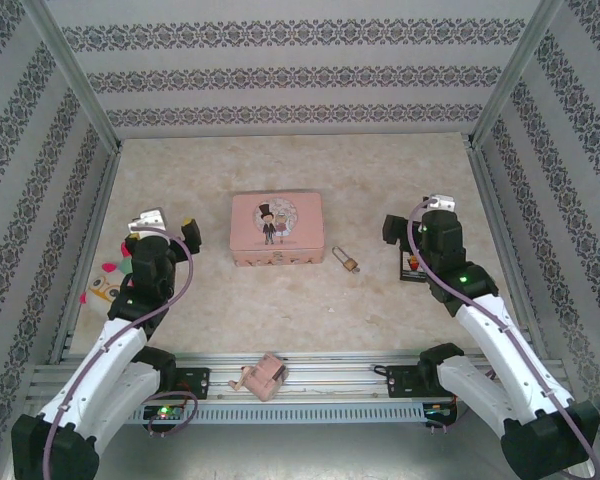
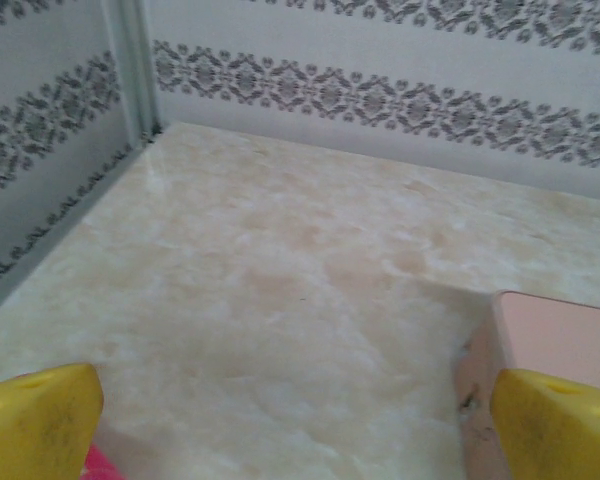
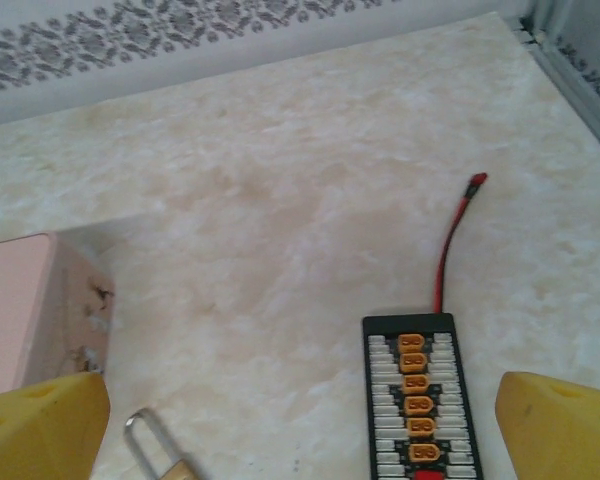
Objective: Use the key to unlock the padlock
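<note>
The left gripper (image 2: 300, 435) and right gripper (image 3: 300, 430) hang spread (yellow fingertips (image 2: 40, 420) well apart) above the bench (image 1: 280, 310), the padlock (image 1: 348, 262) lying near the pink tin (image 1: 276, 228).

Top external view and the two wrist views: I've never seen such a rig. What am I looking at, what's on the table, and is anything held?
The overhead picture looks down on two white robot arms, the left arm and right arm, bolted at the near edge of the table. The other two pictures come from cameras on their wrists; the yellow wedges are each gripper's own fingers. On the table lie a pink tin, a small brass padlock and a black connector board. The left gripper and right gripper are both open and hold nothing. I cannot make out the key.
</note>
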`<state>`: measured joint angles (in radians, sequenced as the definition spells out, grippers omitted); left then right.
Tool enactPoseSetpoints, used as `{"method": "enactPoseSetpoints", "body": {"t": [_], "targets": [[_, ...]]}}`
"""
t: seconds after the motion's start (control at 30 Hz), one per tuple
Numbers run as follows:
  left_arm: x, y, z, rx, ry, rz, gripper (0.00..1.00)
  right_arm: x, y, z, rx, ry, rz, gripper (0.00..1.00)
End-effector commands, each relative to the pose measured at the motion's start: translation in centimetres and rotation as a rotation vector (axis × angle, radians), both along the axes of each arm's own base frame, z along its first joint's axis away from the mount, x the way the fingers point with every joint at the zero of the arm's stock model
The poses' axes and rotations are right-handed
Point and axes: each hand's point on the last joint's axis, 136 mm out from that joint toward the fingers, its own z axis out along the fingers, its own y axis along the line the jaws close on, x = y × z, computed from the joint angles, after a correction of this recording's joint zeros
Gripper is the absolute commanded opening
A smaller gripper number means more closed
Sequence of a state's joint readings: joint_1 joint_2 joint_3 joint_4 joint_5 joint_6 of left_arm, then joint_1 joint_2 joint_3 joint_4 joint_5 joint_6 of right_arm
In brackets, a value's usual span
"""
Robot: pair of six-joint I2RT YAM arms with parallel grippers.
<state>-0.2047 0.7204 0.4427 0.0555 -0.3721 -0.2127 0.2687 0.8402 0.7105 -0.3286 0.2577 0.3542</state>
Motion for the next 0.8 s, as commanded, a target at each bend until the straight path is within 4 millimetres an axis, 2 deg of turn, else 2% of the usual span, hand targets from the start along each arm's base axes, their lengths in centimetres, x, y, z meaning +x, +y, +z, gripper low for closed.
{"method": "enactPoseSetpoints", "body": {"t": [0.0,0.1,0.27,0.43,0.5,0.77], "targets": [[0.4,1.6,0.8,0.074,-0.047,0.043,0.99,0.8,-2.0,0.1,-0.052,-0.057,-0.088,0.98],[1.0,2.5,-0.6,0.058,0.003,0.046,0.99,1.2,-3.6,-0.5,-0.104,-0.084,-0.157,0.98],[2.6,3.4,-2.9,0.038,0.022,0.016,0.99,2.1,-5.2,-0.5,-0.171,-0.213,-0.213,0.98],[4.2,3.7,-5.2,-0.002,0.036,-0.027,0.99,3.4,-4.8,-0.5,-0.214,-0.366,-0.14,0.98],[4.9,3.5,-5.6,0.007,0.027,-0.046,0.99,3.5,-5.2,-2.3,-0.224,-0.325,-0.129,0.98],[7.5,3.2,-7.5,-0.015,0.003,-0.1,0.99,5.2,-6.4,-5.5,-0.179,-0.276,-0.13,0.98]]}}
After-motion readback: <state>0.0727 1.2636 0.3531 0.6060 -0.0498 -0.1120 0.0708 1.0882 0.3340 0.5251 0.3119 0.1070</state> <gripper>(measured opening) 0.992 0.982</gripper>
